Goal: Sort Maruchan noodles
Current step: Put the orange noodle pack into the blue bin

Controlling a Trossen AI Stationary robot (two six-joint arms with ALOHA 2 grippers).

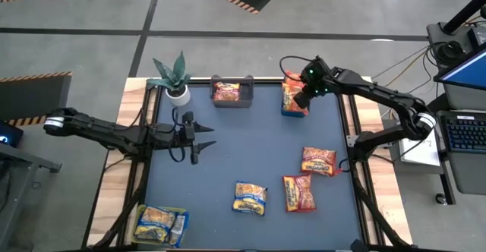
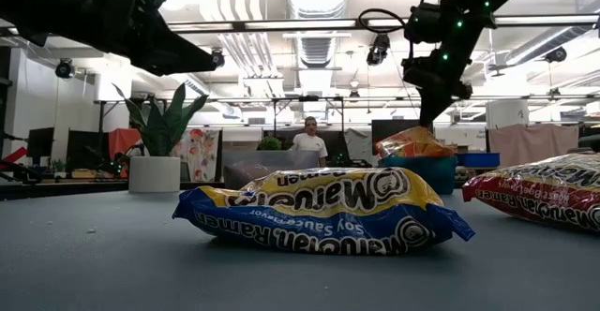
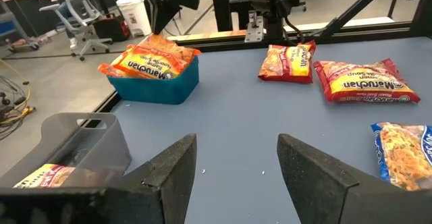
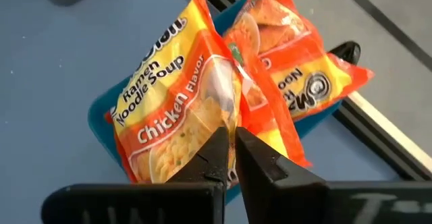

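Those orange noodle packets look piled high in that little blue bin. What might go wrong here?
The orange packets stand heaped above the rim of the blue bin, and one overhangs its edge, so they may slide out. The right gripper is shut with its tips right against the top packet; lifting away might drag that packet along. The left gripper hangs open over bare mat, away from the bin.

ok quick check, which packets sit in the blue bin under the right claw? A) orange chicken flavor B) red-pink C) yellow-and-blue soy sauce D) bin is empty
A: the right wrist view shows orange chicken flavor packets piled in the blue bin, with the right claw shut just above them; the high view shows that bin at the table's far right corner.
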